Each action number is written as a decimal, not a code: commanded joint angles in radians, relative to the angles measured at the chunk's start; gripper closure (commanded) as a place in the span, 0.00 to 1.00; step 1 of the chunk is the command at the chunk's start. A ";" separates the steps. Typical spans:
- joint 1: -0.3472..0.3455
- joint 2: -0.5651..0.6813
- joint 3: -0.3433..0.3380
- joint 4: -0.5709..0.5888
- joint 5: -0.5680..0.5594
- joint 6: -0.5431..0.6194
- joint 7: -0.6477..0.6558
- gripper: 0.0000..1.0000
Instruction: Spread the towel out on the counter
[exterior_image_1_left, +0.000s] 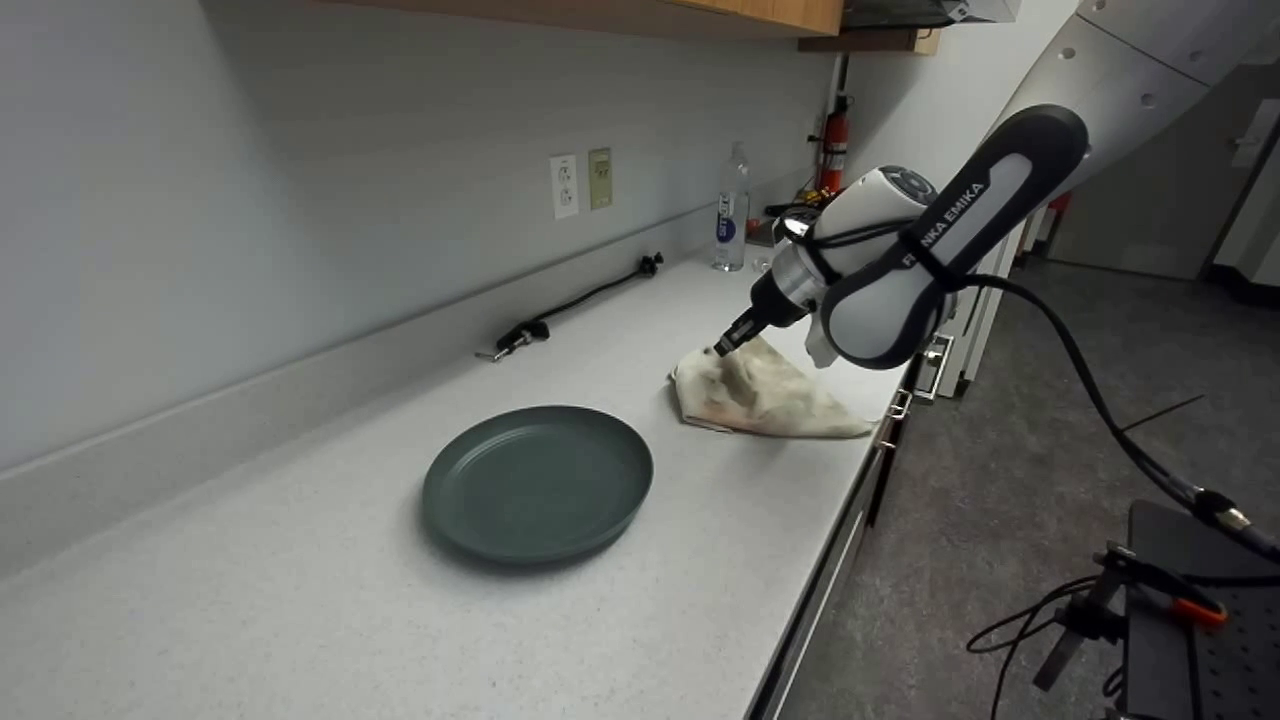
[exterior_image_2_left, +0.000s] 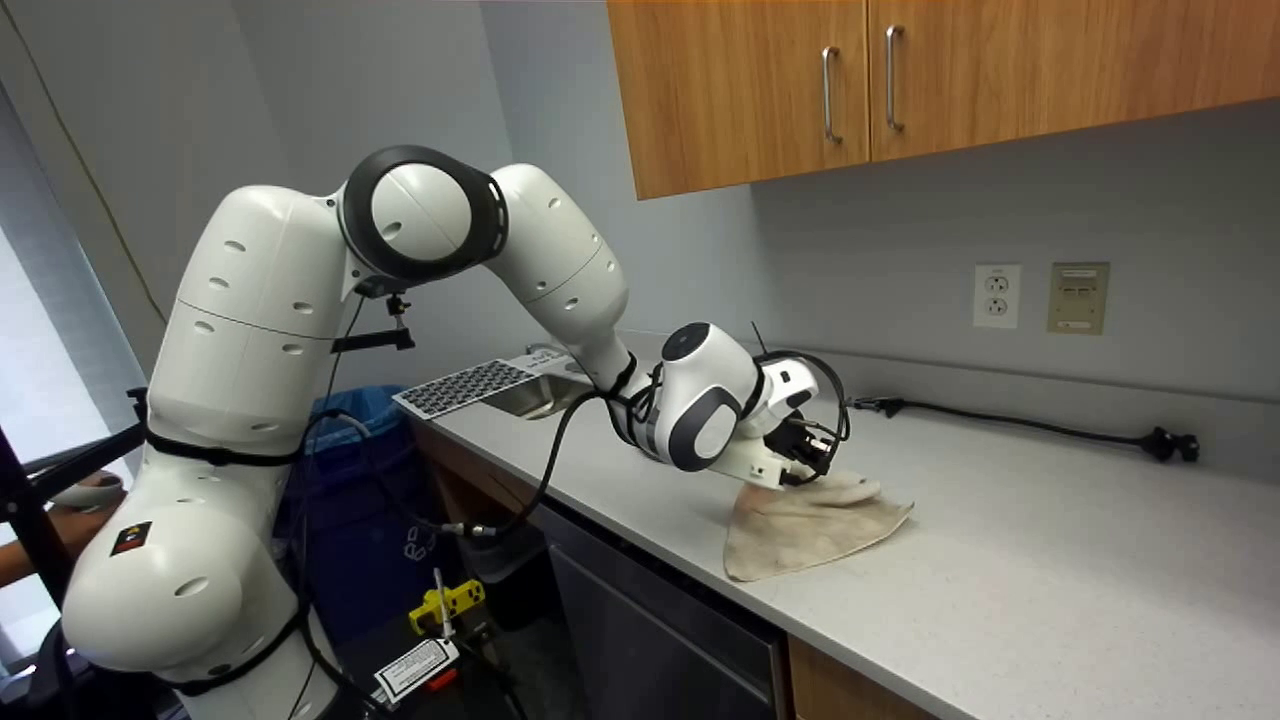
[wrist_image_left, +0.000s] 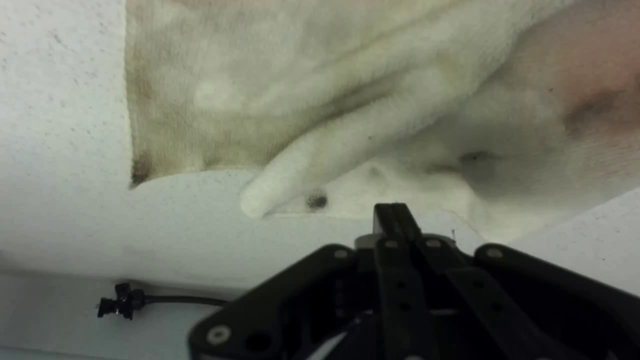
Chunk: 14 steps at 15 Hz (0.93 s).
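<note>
The cream towel (exterior_image_1_left: 775, 400) lies partly folded on the pale speckled counter (exterior_image_1_left: 300, 610), close to the front edge. In the wrist view, a raised roll of cloth crosses the towel (wrist_image_left: 225, 95), and one stained corner lies flat on the counter (wrist_image_left: 60, 125). The towel (exterior_image_2_left: 800, 535) also shows in an exterior view, rumpled under the hand. My gripper (wrist_image_left: 396, 206) is shut, its fingertips together and no cloth visible between them. Those tips sit over the towel's edge nearest the backsplash; whether they touch the cloth I cannot tell. In an exterior view my gripper (exterior_image_1_left: 722, 348) points down at an angle.
A dark green plate (exterior_image_1_left: 540, 485) stands beside the towel. Along the backsplash runs a black cable with clamp ends (exterior_image_2_left: 1030, 422). A clear bottle (exterior_image_1_left: 732, 215) stands farther along, and a sink (exterior_image_2_left: 540, 395) lies behind the arm. Wooden cabinets (exterior_image_2_left: 740, 95) hang above.
</note>
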 joint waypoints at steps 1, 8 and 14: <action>-0.035 -0.001 0.022 0.023 -0.007 -0.108 0.018 1.00; -0.028 0.067 0.027 0.129 0.016 -0.113 0.046 1.00; -0.023 0.120 0.040 0.191 0.033 -0.199 0.074 1.00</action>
